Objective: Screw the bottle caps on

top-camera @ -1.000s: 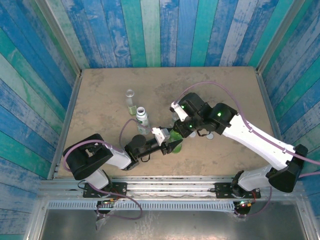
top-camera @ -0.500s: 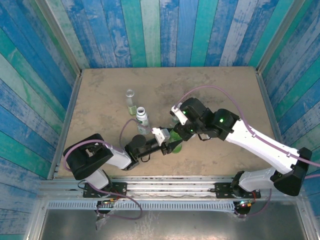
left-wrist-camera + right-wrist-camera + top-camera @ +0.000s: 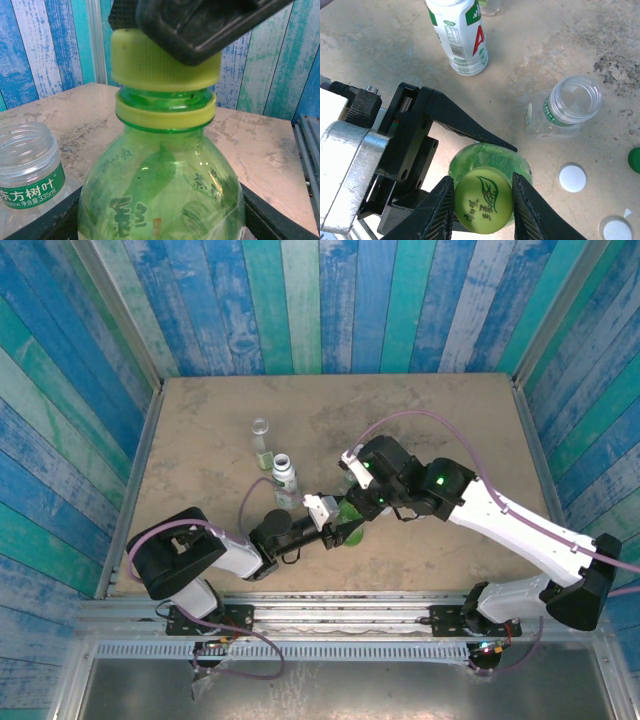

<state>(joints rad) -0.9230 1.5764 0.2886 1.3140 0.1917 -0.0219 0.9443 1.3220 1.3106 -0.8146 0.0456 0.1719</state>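
Observation:
The translucent green bottle is held upright above the table's front, with my left gripper shut on its body; its black fingers flank the bottle. A yellow-green cap with a leaf print sits on the bottle's neck. My right gripper comes from above and is shut on that cap, one pad against each side. A clear open bottle stands just behind the green bottle. The white-labelled bottle stands farther back. Two white caps and a dark green cap lie on the table.
Another clear open bottle stands at the back left, behind the white-labelled bottle. Blue and green plank walls close in the sand-coloured table on three sides. A purple cable arcs over the right arm.
My right gripper has opened a little over the green bottle. The left arm and the bottle have stayed put.

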